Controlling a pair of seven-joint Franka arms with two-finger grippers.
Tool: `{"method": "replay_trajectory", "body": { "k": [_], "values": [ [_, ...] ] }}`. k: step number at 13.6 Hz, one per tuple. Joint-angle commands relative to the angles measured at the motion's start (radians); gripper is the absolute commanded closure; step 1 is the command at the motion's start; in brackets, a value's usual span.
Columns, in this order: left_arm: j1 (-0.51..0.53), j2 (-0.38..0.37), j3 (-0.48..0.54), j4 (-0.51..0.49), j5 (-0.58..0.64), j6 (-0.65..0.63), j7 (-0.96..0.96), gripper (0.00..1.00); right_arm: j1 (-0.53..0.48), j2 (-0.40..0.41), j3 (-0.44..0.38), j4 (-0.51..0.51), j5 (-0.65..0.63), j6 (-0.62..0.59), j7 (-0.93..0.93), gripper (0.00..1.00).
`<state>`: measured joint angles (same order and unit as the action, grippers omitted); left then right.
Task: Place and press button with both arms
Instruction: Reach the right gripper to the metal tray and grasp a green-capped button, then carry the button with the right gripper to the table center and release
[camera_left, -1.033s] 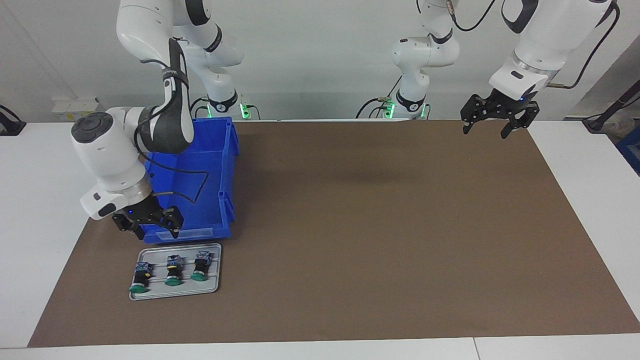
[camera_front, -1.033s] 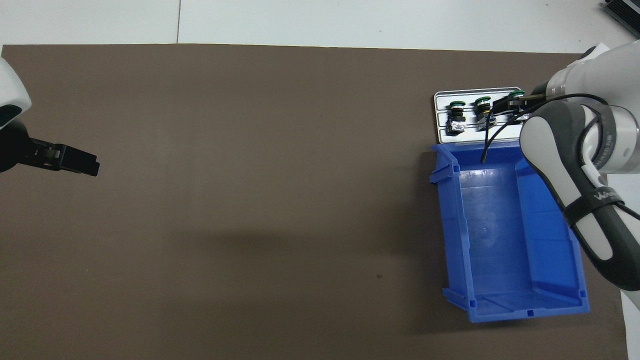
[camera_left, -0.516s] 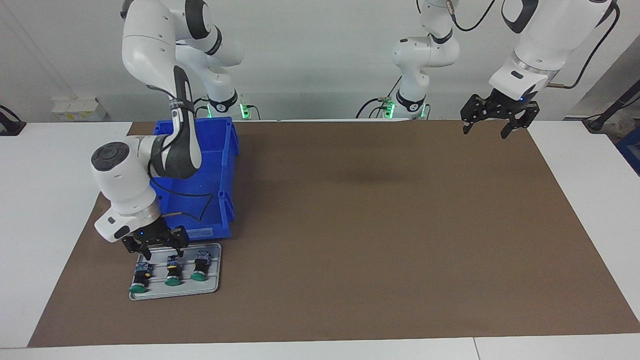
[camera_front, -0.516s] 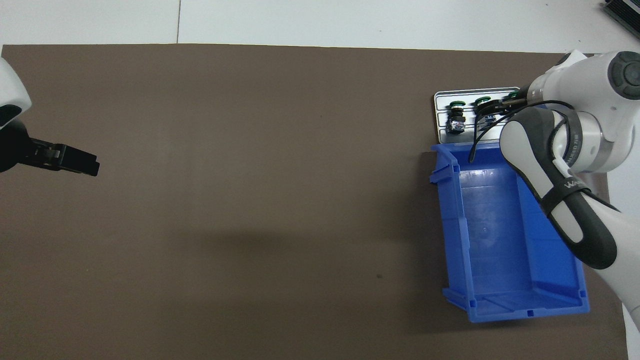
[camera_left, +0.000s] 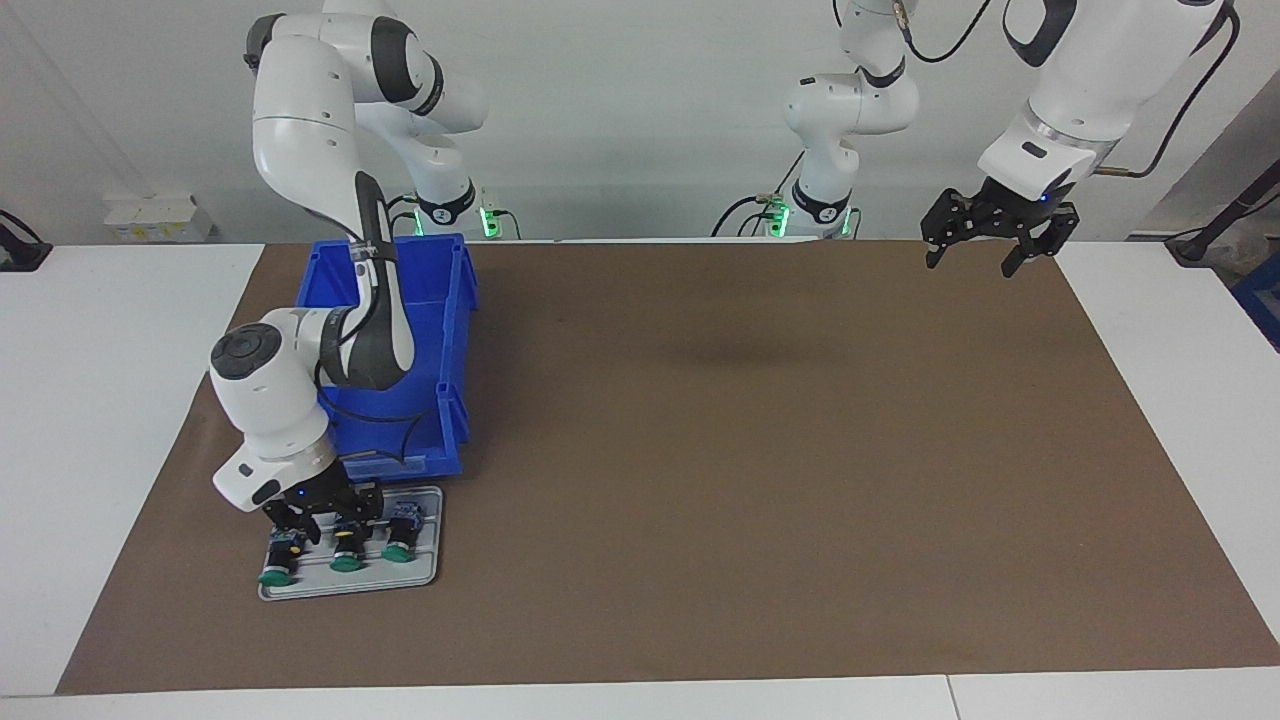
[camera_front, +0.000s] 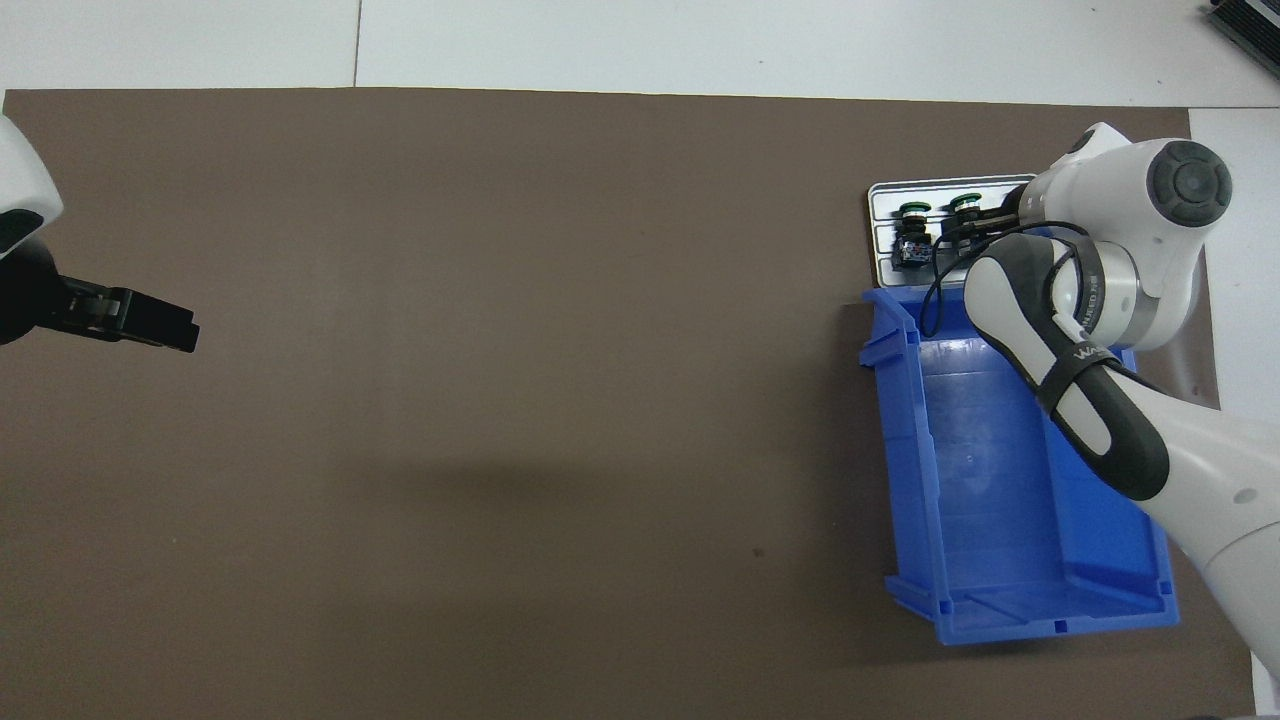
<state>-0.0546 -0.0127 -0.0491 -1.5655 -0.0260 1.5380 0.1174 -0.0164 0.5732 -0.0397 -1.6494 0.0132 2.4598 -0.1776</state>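
Note:
Three green-capped buttons lie side by side on a small grey tray (camera_left: 420, 578) at the right arm's end of the table, caps pointing away from the robots. My right gripper (camera_left: 335, 522) is down on the tray at the middle button (camera_left: 346, 552), its wrist covering that button's body. The outer buttons (camera_left: 275, 562) (camera_left: 400, 540) lie untouched on either side. From overhead, two buttons (camera_front: 912, 228) (camera_front: 965, 208) show and the arm hides the third. My left gripper (camera_left: 970, 265) waits open and empty, raised over the mat's corner at the left arm's end.
An empty blue bin (camera_left: 455, 300) stands right beside the tray, nearer to the robots, with my right arm reaching over it. A brown mat (camera_left: 750, 450) covers most of the white table.
My right gripper has dropped onto the tray at the middle button. The left arm has not moved.

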Motion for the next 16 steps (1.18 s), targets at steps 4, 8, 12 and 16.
{"method": "replay_trajectory", "body": {
  "k": [4, 8, 12, 16],
  "values": [
    [0.015, -0.027, -0.011, -0.033, 0.015, 0.011, -0.005, 0.00, -0.001, 0.004, 0.004, -0.018, 0.001, 0.018, -0.023, 0.49],
    [0.015, -0.027, -0.011, -0.033, 0.015, 0.011, -0.005, 0.00, -0.001, 0.000, 0.004, -0.027, 0.001, 0.008, -0.022, 0.64],
    [0.015, -0.027, -0.011, -0.033, 0.015, 0.011, -0.005, 0.00, 0.001, -0.003, 0.004, -0.015, -0.002, -0.007, -0.022, 0.78],
    [0.015, -0.027, -0.011, -0.033, 0.015, 0.011, -0.005, 0.00, 0.003, -0.007, 0.009, 0.107, -0.009, -0.137, -0.014, 0.82]
  ]
}}
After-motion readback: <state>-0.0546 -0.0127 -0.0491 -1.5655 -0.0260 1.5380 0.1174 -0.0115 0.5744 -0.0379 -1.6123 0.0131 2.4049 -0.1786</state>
